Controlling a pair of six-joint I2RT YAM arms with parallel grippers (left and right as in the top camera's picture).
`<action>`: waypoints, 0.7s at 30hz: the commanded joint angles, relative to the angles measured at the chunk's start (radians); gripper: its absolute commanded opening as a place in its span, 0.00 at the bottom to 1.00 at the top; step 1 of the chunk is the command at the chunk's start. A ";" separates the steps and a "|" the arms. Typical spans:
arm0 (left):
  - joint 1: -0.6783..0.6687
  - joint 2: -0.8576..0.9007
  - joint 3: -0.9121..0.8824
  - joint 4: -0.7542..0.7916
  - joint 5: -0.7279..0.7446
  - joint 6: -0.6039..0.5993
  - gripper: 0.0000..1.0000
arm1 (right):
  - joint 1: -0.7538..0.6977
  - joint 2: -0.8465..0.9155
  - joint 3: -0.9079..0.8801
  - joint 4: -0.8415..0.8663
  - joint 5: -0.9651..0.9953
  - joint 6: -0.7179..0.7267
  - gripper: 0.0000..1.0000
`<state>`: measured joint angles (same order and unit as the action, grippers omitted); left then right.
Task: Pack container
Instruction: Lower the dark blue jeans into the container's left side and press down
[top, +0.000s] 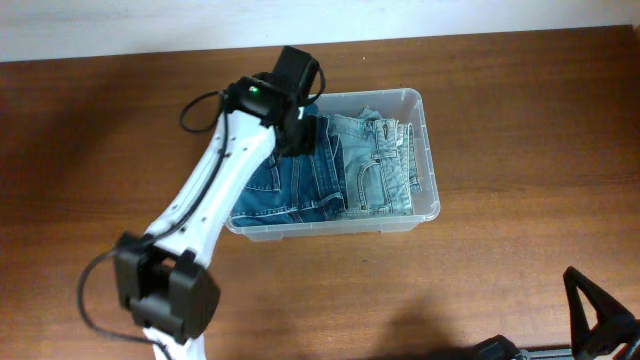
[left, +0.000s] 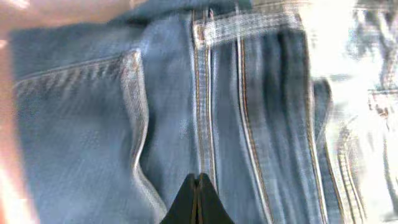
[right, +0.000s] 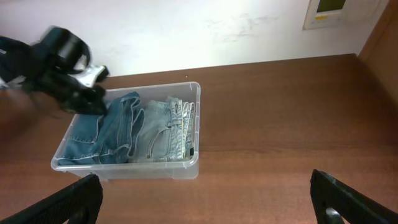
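The clear plastic container sits mid-table with folded blue jeans inside it; it also shows in the right wrist view. My left gripper reaches down over the container's far left part, fingers shut together with nothing between them, just above the dark denim. In the left wrist view the shut fingertips sit over a seam. My right gripper is open and empty, off near the table's front right corner.
Brown wooden table all round the container. A pale wall runs along the far edge. The left arm stretches from the front left across to the container.
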<state>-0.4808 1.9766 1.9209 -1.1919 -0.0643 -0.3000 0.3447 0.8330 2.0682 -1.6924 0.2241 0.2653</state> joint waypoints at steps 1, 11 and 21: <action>-0.011 -0.059 0.024 -0.076 -0.004 0.017 0.01 | 0.001 -0.004 0.000 -0.006 0.016 0.005 0.99; -0.043 -0.058 -0.163 -0.079 -0.004 0.017 0.00 | 0.001 -0.004 0.000 -0.006 0.016 0.005 0.99; -0.068 -0.058 -0.348 0.056 -0.004 0.017 0.01 | 0.001 -0.004 0.000 -0.006 0.016 0.005 0.99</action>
<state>-0.5415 1.9221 1.6039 -1.1389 -0.0772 -0.2955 0.3447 0.8330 2.0682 -1.6924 0.2245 0.2661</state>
